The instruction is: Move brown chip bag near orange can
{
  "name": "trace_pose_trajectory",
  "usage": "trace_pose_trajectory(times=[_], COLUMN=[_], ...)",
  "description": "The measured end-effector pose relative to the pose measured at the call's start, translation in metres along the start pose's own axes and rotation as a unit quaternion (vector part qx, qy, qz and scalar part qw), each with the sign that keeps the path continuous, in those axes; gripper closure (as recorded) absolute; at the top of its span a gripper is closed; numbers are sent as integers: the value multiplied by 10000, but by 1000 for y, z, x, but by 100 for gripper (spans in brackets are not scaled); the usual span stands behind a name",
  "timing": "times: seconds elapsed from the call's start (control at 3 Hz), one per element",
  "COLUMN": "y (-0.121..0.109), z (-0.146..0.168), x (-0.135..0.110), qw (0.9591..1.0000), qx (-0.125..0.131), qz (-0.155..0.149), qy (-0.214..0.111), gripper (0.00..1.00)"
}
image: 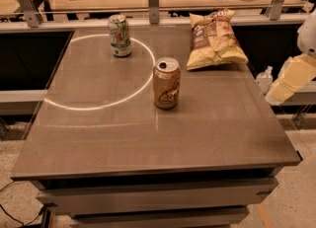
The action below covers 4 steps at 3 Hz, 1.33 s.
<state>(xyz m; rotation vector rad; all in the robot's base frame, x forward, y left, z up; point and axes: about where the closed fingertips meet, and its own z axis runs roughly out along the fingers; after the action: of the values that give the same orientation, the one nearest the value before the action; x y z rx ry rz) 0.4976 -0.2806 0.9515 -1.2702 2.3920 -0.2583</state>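
Fingers are open: the gripper is in view at the right edge. The brown chip bag should be pinched lightly and set beside the orange can.

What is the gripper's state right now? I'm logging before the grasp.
Gripper: open; it shows at the right edge.
Brown chip bag lies untouched on the table.

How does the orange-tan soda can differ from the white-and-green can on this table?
The orange-tan soda can has a dark logo; the white-and-green can is pale with green print. The orange can stands near the grey-brown table's middle, the white-and-green one towards the far edge. Both stand upright with silver tops. The gripper hangs off the table's right side, touching neither.
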Motion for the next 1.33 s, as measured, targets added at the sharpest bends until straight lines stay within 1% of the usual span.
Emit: trace_pose_trajectory(times=[0.33, 0.67, 1.0, 1.33], y=[-35, -75, -108, -128], z=[21, 41, 53, 62], x=[17, 36, 33, 16], qw=[9951, 9836, 9706, 9626], qx=[619, 1068, 1171, 1062], qz=[763, 1418, 1629, 1386], qy=[104, -321, -1332, -2073], gripper=[0, 0, 0, 0])
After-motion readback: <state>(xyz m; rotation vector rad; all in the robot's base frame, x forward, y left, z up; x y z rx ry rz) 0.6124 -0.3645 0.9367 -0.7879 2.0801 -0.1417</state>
